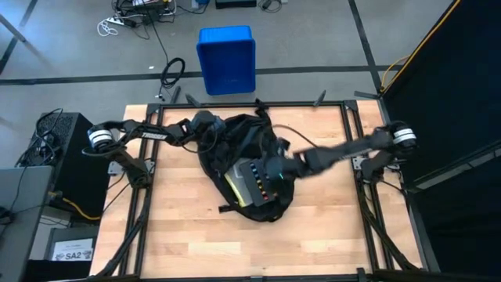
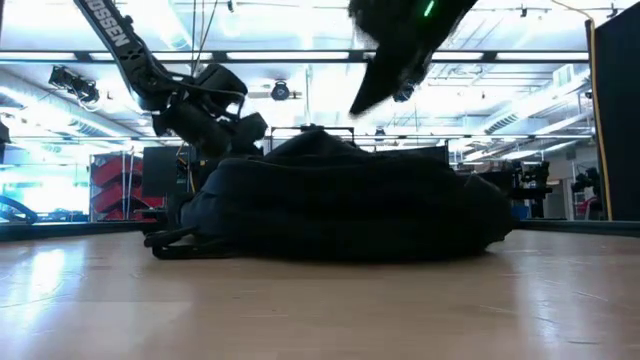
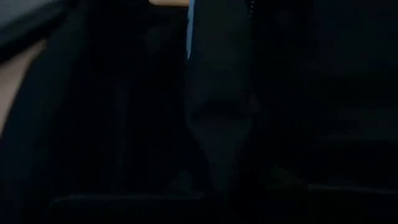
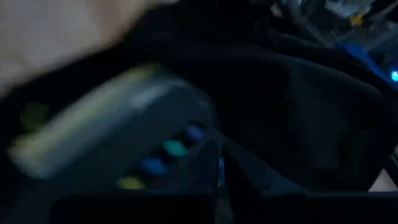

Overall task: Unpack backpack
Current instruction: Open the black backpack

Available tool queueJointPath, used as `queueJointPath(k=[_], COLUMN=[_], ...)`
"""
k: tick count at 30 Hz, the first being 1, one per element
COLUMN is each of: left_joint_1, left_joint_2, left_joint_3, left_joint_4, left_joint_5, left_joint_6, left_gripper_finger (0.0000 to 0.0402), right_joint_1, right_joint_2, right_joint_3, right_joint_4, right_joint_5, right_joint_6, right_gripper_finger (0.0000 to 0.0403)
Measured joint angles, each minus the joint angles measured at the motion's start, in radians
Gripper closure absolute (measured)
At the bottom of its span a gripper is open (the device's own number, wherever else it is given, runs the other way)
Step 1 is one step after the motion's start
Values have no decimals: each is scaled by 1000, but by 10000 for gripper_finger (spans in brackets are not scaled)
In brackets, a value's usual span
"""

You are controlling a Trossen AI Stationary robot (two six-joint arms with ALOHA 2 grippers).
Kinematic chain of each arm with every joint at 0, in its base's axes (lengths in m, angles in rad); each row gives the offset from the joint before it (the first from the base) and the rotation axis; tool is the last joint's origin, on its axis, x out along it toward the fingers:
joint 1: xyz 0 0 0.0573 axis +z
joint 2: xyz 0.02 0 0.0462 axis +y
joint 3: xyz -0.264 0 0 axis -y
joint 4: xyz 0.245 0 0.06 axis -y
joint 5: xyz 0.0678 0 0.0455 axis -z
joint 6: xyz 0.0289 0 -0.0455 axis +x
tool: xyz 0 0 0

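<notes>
Lying slumped at the middle of the wooden table (image 1: 313, 235), the backpack (image 1: 235, 149) has the left arm on it and the right arm above it.

From above, the left gripper (image 1: 205, 125) sits at the backpack's far-left top, jaws closed; whether fabric is pinched cannot be told, since its wrist view shows only dark cloth. On the backpack's near side a grey box (image 1: 252, 182) with a yellow edge and coloured dots is exposed, and the right gripper (image 1: 275, 168), jaws closed, is above its right edge; a grip cannot be confirmed. Only the table-level view shows this arm raised above the backpack. Beyond the backpack stands a blue bin (image 1: 227, 59).
</notes>
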State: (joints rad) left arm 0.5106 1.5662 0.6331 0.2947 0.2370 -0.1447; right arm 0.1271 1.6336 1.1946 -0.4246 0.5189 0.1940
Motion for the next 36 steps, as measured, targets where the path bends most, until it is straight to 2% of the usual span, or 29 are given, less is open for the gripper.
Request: queueJointPath(k=[3,9,16,25,30,36], left_joint_1=[0,-4,-5,-9,-9,-50], left_joint_2=[53,111,71,-94,-209,-329], left_joint_3=[2,0,-5,-6,-6,-2], left_joint_4=[9,107,148,159,173,276], left_joint_5=[39,99,146,187,171,168], left_joint_6=[-2,-29,-14,85,113,120], left_gripper_finger=[387,385,306,254,248,248], right_joint_1=[-118,-317,-452,-471,-471,-471], right_joint_2=[40,132,257,284,285,287], right_joint_3=[0,0,5,3,2,1], right_joint_4=[62,146,155,179,184,184], right_joint_5=[-79,-326,-513,-558,-565,-568], right_joint_6=[-70,-123,-127,-128,-127,-112], right_gripper_finger=[401,402,402,403,403,403])
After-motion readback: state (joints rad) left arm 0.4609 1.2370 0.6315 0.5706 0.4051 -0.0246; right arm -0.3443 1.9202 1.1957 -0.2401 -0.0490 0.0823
